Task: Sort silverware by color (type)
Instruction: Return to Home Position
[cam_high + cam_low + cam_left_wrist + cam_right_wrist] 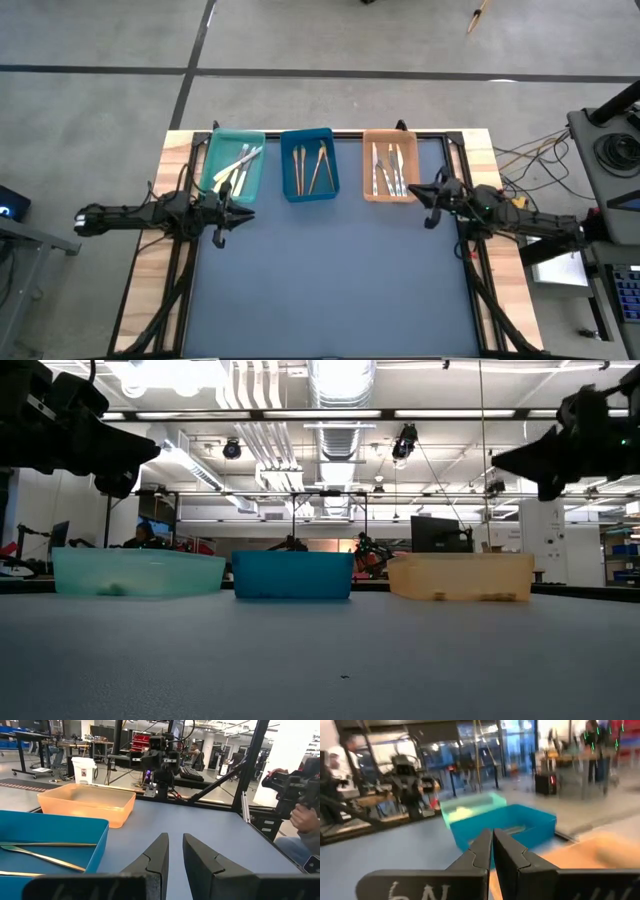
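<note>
Hovering over the dark table [330,280], both arms carry nothing.
Left gripper [175,837] hangs above the table's left edge, just in front of the teal tray [236,134]; fingers narrowly parted, empty. Right gripper [493,832] hangs at the right edge, beside the orange tray [390,133]; fingers pressed together, empty. Silverware lies in the trays: cream-yellow pieces [238,165] in the teal tray, gold-coloured metal pieces [310,168] in the blue tray [307,132], silver pieces [390,170] in the orange tray. Writing: a white hand-drawn scrawl [405,892] on the right gripper's body, not legible with confidence. No brand or label is readable on the trays.
</note>
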